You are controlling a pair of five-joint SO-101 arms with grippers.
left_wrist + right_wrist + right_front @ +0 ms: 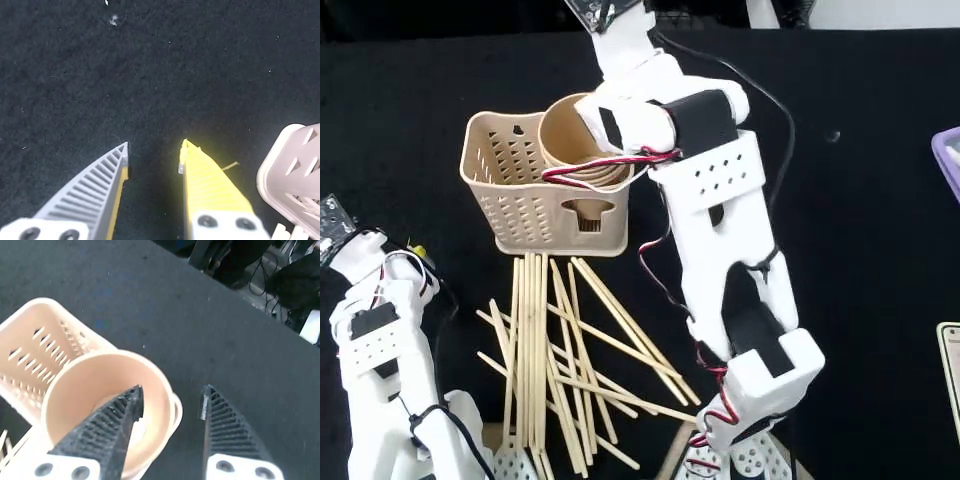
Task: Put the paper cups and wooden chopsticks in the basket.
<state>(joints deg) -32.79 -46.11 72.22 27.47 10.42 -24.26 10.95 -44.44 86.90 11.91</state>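
From above, the beige basket (535,190) stands on the black-covered table (860,260) with a nested stack of paper cups (578,140) leaning in the end nearer the right arm, which stretches over it. The wooden chopsticks (555,350) lie outside the basket in a loose, crisscrossed heap on the cloth just in front of it, between the two arms. The arm's own camera shows what the overhead one hides: the right gripper (172,395) hangs partly open at the cup stack, one black finger (117,415) dipping into the top cup's mouth and the other outside over the cloth, the rim between them but not pinched. The left gripper (154,147) is spread open and has nothing in it, hovering over bare cloth with a corner of the basket just beside its yellow finger (210,185).
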